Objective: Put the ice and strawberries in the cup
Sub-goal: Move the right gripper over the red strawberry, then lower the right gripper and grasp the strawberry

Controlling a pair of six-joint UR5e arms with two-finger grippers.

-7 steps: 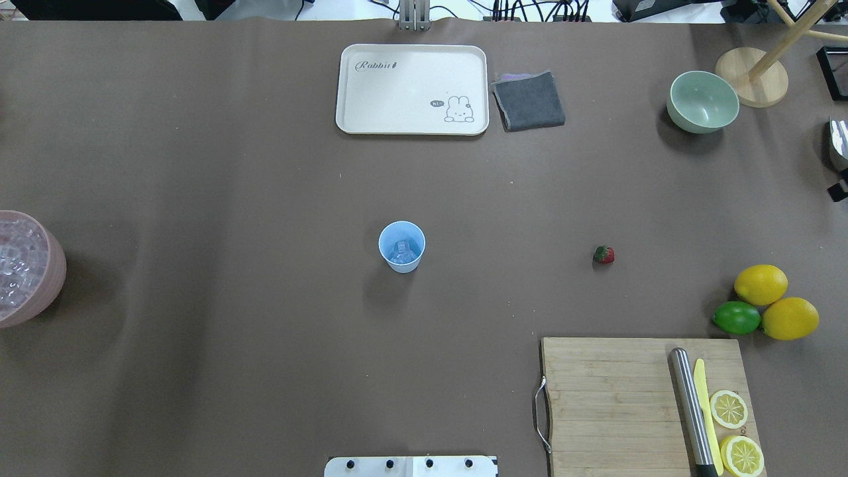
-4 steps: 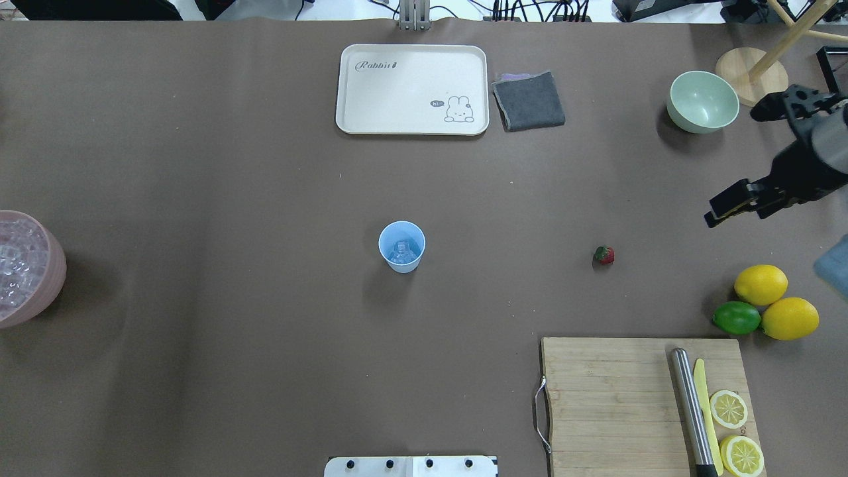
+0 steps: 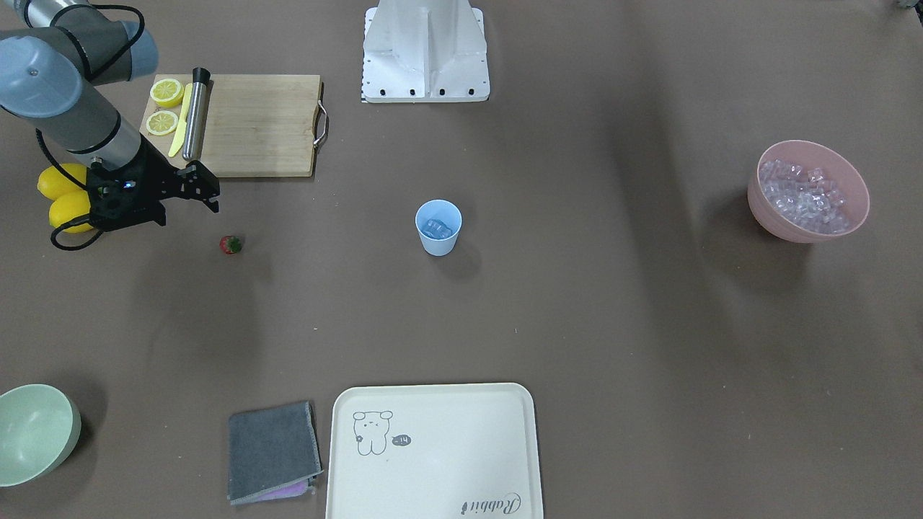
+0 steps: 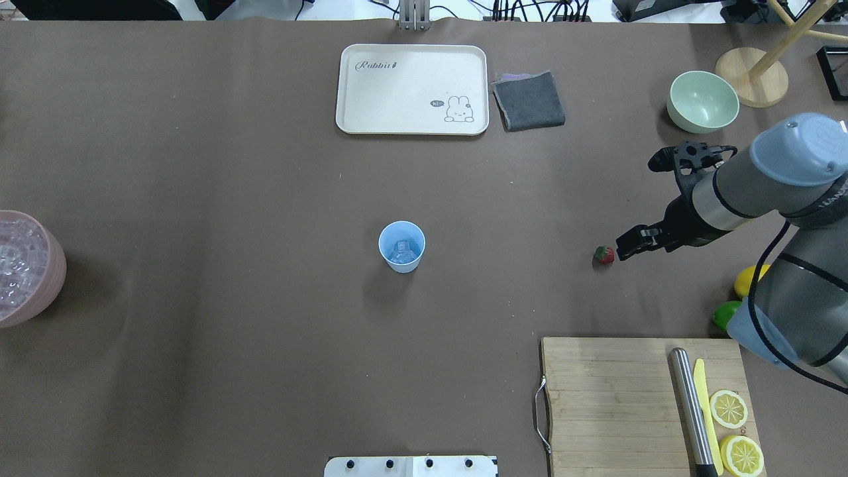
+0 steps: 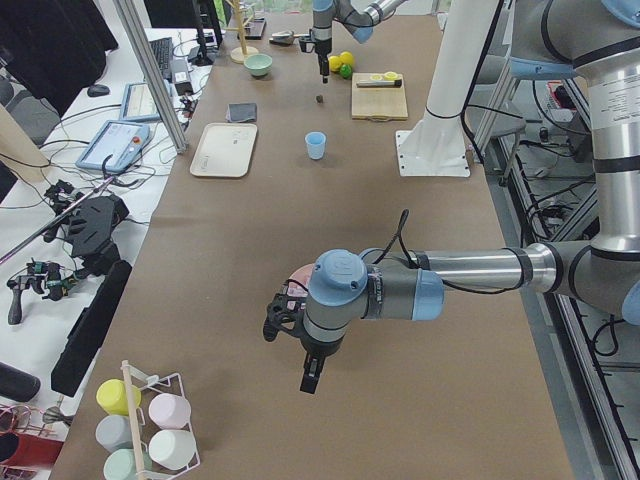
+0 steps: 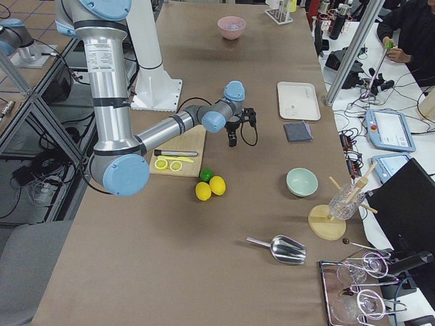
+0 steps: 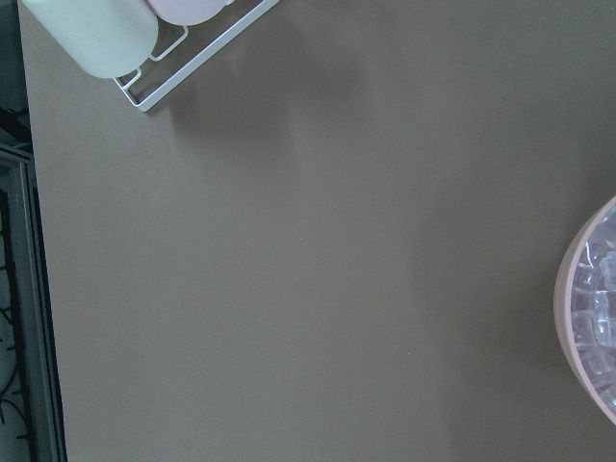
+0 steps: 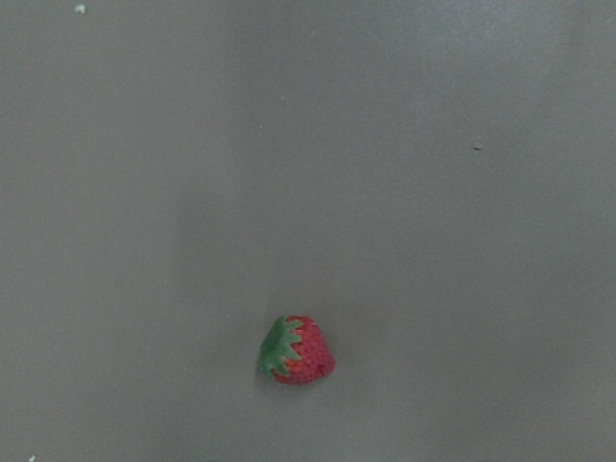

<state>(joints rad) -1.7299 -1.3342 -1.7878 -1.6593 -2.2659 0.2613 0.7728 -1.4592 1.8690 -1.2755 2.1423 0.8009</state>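
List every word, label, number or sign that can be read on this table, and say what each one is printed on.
"Rabbit": script lettering in one corner of the cream tray.
The speech bubble beside the rabbit drawing on that tray: too small to read.
Dark lettering on the right arm: cut off at the picture's edge and unreadable.
No other text can be made out.
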